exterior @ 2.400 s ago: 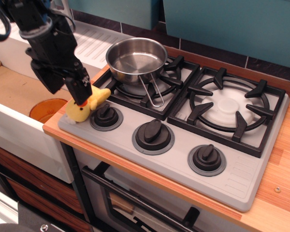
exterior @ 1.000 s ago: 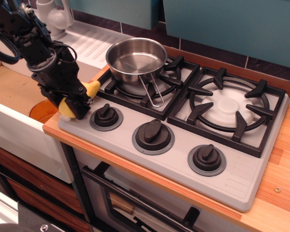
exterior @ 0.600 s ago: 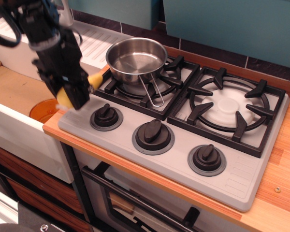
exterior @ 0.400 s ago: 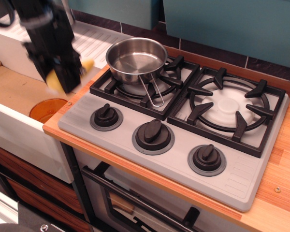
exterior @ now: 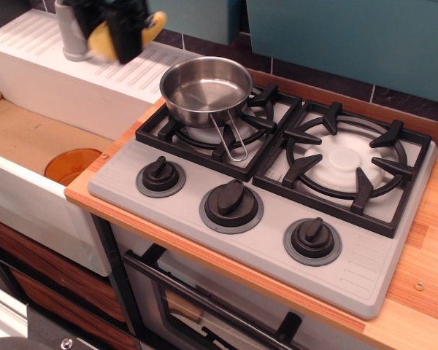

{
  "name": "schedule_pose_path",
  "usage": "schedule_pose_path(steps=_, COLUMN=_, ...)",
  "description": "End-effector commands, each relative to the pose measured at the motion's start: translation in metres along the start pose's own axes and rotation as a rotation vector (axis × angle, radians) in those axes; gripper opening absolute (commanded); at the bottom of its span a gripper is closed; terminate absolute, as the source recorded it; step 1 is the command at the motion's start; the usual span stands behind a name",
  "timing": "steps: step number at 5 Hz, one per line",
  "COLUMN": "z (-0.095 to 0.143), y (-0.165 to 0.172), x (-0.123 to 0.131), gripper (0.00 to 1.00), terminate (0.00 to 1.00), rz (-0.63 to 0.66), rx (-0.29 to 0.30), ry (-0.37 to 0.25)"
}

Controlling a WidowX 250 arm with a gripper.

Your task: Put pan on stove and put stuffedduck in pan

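Note:
The shiny steel pan (exterior: 204,87) sits on the left back burner of the grey stove (exterior: 263,240), its wire loop handle (exterior: 231,142) pointing to the front. My black gripper (exterior: 125,38) is at the top left edge of the view, high above the draining board. It is shut on the yellow stuffedduck (exterior: 102,40), whose yellow end (exterior: 154,25) sticks out to the right. The duck hangs left of and above the pan. Most of the gripper is cut off by the frame's top.
A white sink unit (exterior: 51,87) with a ribbed draining board stands left of the stove, with a grey tap base (exterior: 71,40) and an orange bowl in the basin. The right burner (exterior: 344,162) is bare. Three black knobs (exterior: 232,204) line the stove's front.
My gripper closed on the duck at the stove's front left corner, lifted it, and has carried it up and back toward the top of the view. The pan has not moved.

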State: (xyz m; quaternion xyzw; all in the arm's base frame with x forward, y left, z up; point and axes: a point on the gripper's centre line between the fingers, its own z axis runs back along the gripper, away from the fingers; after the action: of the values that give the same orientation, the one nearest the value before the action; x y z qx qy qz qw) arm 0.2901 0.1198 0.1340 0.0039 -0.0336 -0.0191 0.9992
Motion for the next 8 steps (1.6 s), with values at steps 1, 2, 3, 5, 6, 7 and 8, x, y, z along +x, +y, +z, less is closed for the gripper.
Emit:
schedule_pose_path(steps=1, z=0.012, y=-0.016, x=0.041, gripper=0.0, terminate=0.0, rz=-0.014, rx=0.029, ry=-0.069)
schedule_pose_path(steps=2, z=0.008, y=-0.023, x=0.044, gripper=0.0, terminate=0.0, rz=-0.01, rx=0.023, ry=-0.085)
schedule_pose_path(steps=3, z=0.006, y=-0.031, x=0.047, gripper=0.0, terminate=0.0, rz=0.007, rx=0.04, ry=-0.12)
schedule_pose_path(steps=5, z=0.009, y=-0.033, x=0.058, gripper=1.0, terminate=0.0, rz=-0.014, rx=0.025, ry=-0.15)
schedule_pose_path(steps=6, z=0.016, y=-0.035, x=0.062, gripper=1.0, terminate=0.0, rz=-0.011, rx=0.021, ry=-0.14)
schedule_pose_path(steps=7, z=0.02, y=-0.038, x=0.061, gripper=1.0, terminate=0.0, rz=-0.005, rx=0.022, ry=-0.128)
schedule_pose_path(steps=8, z=0.021, y=-0.041, x=0.06, gripper=1.0, terminate=0.0, rz=0.011, rx=0.007, ry=-0.122)
